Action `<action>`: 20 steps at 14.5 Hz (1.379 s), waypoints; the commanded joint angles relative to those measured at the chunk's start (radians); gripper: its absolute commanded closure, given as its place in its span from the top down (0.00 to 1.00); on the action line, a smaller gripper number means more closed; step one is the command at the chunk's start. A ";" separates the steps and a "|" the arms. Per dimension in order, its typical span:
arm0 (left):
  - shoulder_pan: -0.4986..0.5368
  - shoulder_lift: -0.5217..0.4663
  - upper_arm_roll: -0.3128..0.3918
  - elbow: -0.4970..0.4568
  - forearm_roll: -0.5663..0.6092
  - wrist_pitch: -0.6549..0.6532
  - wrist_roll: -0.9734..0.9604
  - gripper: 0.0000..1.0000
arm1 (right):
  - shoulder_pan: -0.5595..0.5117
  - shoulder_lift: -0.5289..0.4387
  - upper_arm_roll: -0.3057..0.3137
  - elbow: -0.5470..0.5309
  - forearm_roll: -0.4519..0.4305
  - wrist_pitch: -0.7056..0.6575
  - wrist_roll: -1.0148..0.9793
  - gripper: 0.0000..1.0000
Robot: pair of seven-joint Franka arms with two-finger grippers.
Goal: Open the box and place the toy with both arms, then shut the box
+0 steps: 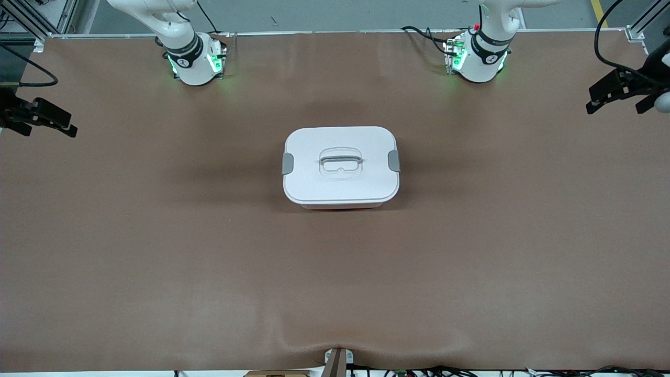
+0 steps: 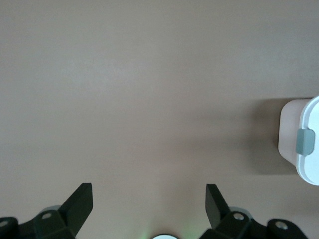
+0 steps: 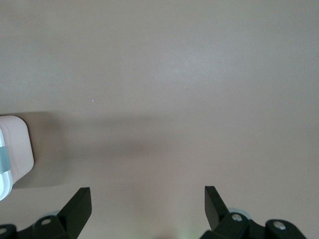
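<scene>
Sitting mid-table, box [image 1: 341,165] well apart from both open hands [image 1: 617,97] [image 1: 44,121].

My left arm [image 1: 489,47] rises from its base and runs out of the front view at the top, and my left gripper [image 1: 620,97] comes back into sight up in the air over the table's edge at my left arm's end. Its two black fingers [image 2: 79,201] stand wide apart with nothing between them. My right arm [image 1: 180,44] mirrors this, with my right gripper [image 1: 44,121] hanging over the table's edge at my right arm's end. Its fingers [image 3: 79,204] are spread just as wide and hold nothing. Both wrists point down at the tabletop, and my left arm is moving while my right arm waits.
</scene>
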 commanded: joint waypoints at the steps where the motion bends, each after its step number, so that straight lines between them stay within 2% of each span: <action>1: -0.005 0.051 0.009 0.057 0.012 0.000 0.007 1.00 | 0.002 0.008 0.002 0.018 -0.010 -0.009 0.015 1.00; 4: -0.003 0.047 0.007 0.057 0.014 0.000 -0.045 1.00 | 0.008 0.008 0.003 0.020 -0.007 -0.010 0.015 1.00; 9: 0.007 0.053 -0.002 0.059 -0.017 -0.006 -0.043 1.00 | 0.006 0.008 0.003 0.020 -0.004 -0.012 0.015 1.00; 20: -0.002 0.064 0.001 0.063 -0.008 -0.006 -0.051 1.00 | 0.005 0.008 0.003 0.020 -0.003 -0.012 0.015 1.00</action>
